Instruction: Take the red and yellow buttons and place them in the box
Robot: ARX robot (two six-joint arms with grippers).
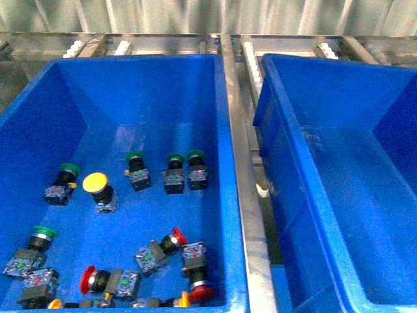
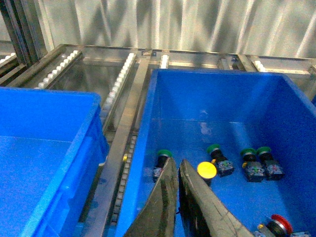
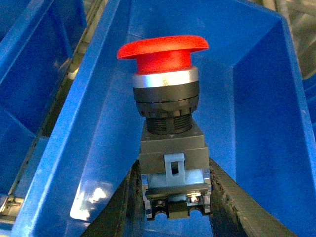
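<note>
In the right wrist view my right gripper is shut on the black body of a red button, its cap pointing away from the jaws. It hangs over the hollow of the blue box. The front view shows this box on the right, with nothing seen inside it and neither arm in sight. The left blue bin holds a yellow button and red buttons. My left gripper is shut on nothing above that bin, near the yellow button.
Several green-capped buttons lie among the others in the left bin. A metal roller rail runs between the bins. Another blue bin shows in the left wrist view beside the one with buttons.
</note>
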